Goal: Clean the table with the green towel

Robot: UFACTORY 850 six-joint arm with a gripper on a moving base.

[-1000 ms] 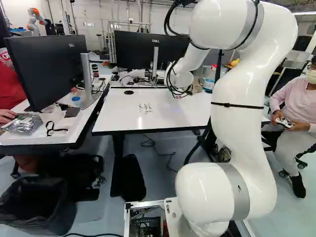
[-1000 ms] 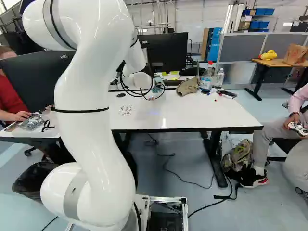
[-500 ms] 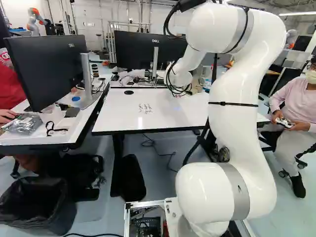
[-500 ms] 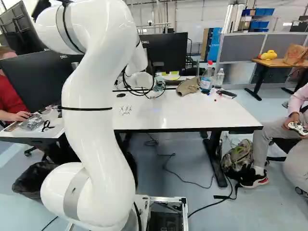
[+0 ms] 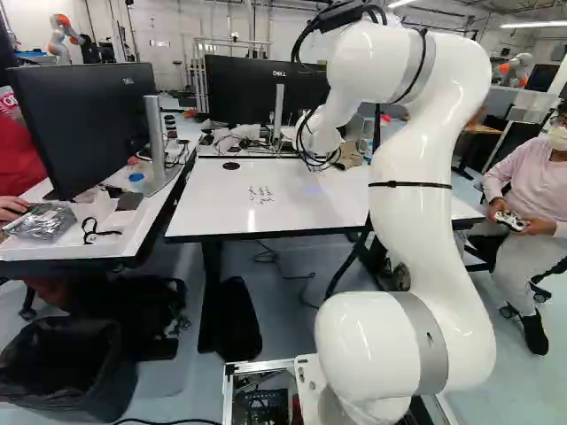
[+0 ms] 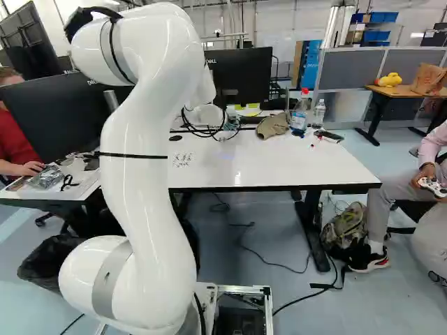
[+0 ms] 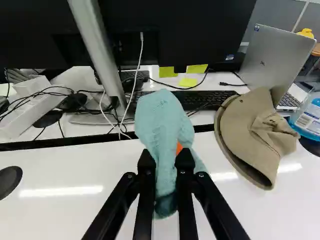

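Over the table's far side [image 7: 70, 212], here's the gripper [image 7: 165, 157], both fingers pinching the green towel [image 7: 162, 117], folds hanging free, presumably to wipe those dark marks [image 5: 261, 195]; the hat [image 7: 255, 137] beside it lies clear of that route.

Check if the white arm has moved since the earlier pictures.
Yes: in the left base view, the white arm has its upper bend lower and further left, judged against its lowest joint.
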